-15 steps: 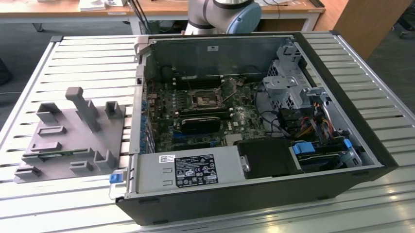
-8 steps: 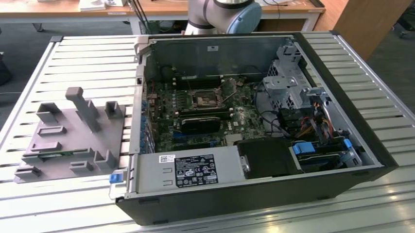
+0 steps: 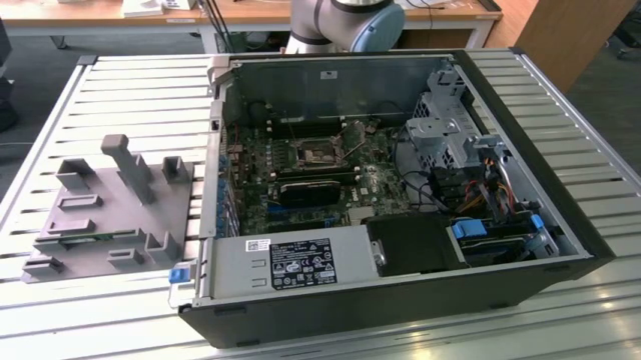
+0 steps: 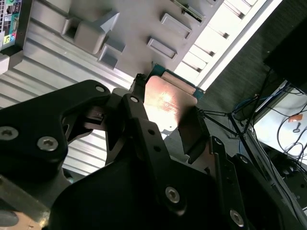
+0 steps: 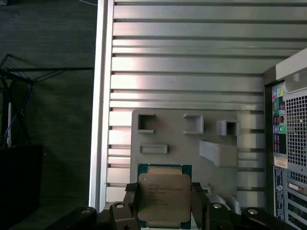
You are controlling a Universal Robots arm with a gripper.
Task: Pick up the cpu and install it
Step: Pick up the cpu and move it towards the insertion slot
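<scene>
**Cpu in hand, install not yet done**

The gripper (image 5: 165,211) is closed partway, its two black fingers (image 5: 130,203) pressed against opposite edges of the cpu (image 5: 163,191). The chip sits flat between them with its silver top facing the first wrist camera. The second wrist view shows the same hold from the other side: the cpu (image 4: 165,103) is pinched between the finger ends, and light glares off its metal lid.

Past the chip lies the grey tray (image 5: 182,143) on the slatted table (image 5: 182,62). Its pockets look small next to the cpu, so the chip appears to be raised clear of the tray rather than resting in it. The pick-up therefore looks done.

In the exterior view the tray (image 3: 100,217) sits at the exterior view's left and the open case (image 3: 331,75) fills the middle. The socket (image 3: 318,152) on the board (image 3: 300,210), just above the frame's centre, appears bare. Carrying the chip to the case and seating it are what remain.
</scene>
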